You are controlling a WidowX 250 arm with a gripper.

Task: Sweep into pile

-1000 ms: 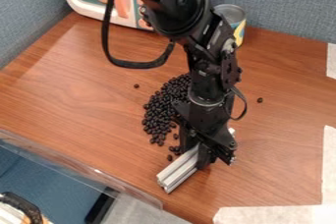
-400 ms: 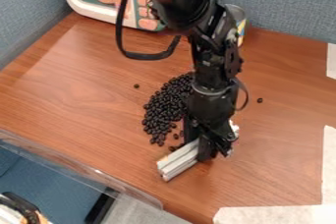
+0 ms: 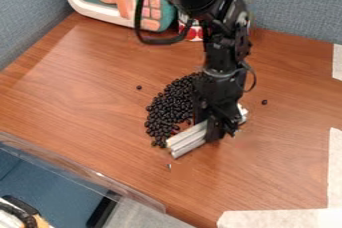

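A black robot gripper pinches a silver bar, which slants low across the wooden table and pokes out on both sides of the grip. Just beyond and left of the gripper lies one heap of black beans, its near edge against or very near the bar. The step in hand looks like gathering the heap's near edge; next, the bar likely needs to press in a little, then lift away and go around to the strays.

Count: one gripper, one bar, one heap of too many beans to number, and two loose beans, one left past the heap, another right of the gripper.
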